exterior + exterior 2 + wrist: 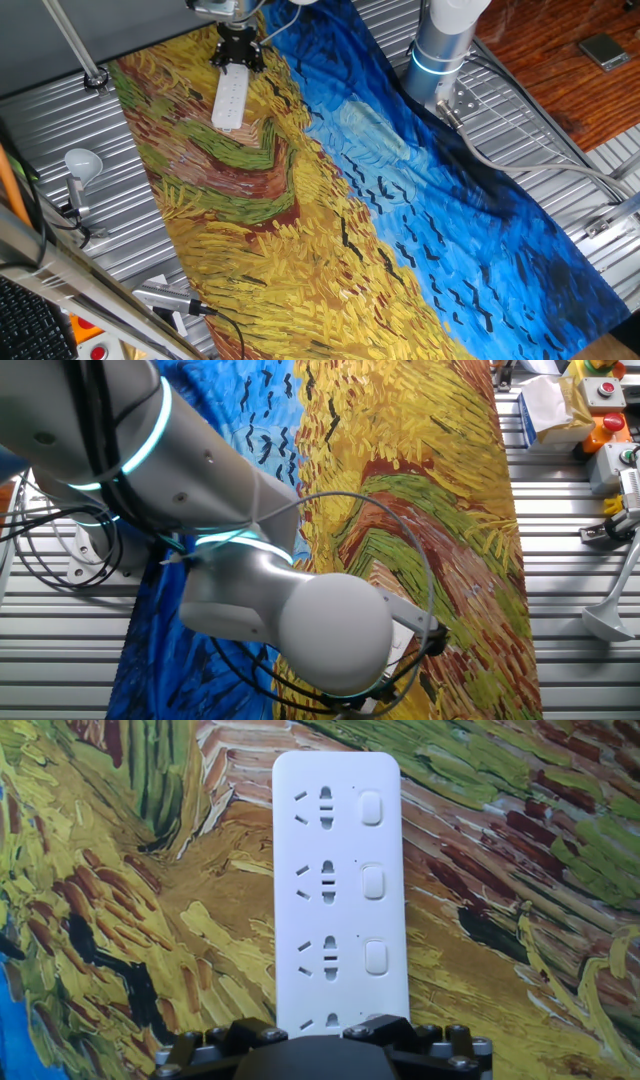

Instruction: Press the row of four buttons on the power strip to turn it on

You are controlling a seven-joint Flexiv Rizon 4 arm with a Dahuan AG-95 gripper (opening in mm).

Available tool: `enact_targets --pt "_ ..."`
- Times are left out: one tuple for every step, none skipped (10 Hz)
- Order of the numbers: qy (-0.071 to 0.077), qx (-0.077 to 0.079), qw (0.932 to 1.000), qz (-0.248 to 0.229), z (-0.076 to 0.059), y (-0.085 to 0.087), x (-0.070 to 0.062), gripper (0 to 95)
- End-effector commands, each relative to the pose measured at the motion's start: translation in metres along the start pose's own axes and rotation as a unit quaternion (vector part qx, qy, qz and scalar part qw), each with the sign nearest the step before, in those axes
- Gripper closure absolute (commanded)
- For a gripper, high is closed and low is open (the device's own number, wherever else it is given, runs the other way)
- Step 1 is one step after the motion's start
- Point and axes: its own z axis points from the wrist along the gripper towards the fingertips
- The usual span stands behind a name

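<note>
Hand view shows the power strip [338, 890] lying lengthwise on the painted cloth [120, 920], its row of four buttons [373, 880] along the right edge. The end effector [237, 57] hovers over the near end; its fingers are parted. It should shift rightward over the nearest button and press straight down.

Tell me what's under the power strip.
The power strip lies flat on a painted cloth of yellow, green and brown strokes. Its near end is hidden behind the gripper.
</note>
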Motion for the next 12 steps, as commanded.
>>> enact_targets --pt "-0.002 -0.003 1.0000 -0.002 0.0078 -0.0013 -0.0009 19.0" --pt "-0.002 -0.003 1.0000 -0.004 0.0080 -0.0009 -0.0010 19.0" --pt "-0.003 -0.002 1.0000 -0.003 0.0081 -0.0007 -0.0011 19.0" --pt "-0.004 0.000 1.0000 -0.003 0.0084 -0.0005 -0.0015 19.0" --pt "-0.005 0.001 1.0000 -0.004 0.0087 -0.0001 -0.0020 19.0" --pt "-0.005 0.001 1.0000 -0.004 0.0089 0.0000 -0.0022 19.0" --pt "-0.005 0.003 0.9999 -0.008 0.0089 0.0000 -0.0022 19.0" --pt "-0.006 0.004 0.9999 -0.011 0.0092 0.0004 -0.0020 19.0" --pt "-0.005 0.004 0.9999 -0.011 0.0093 0.0009 -0.0018 19.0" --pt "-0.004 0.005 0.9999 -0.012 0.0075 0.0005 -0.0017 19.0" --pt "-0.003 0.005 0.9999 -0.012 0.0054 -0.0001 -0.0018 19.0" --pt "-0.002 0.004 0.9999 -0.013 0.0016 -0.0010 -0.0019 19.0"
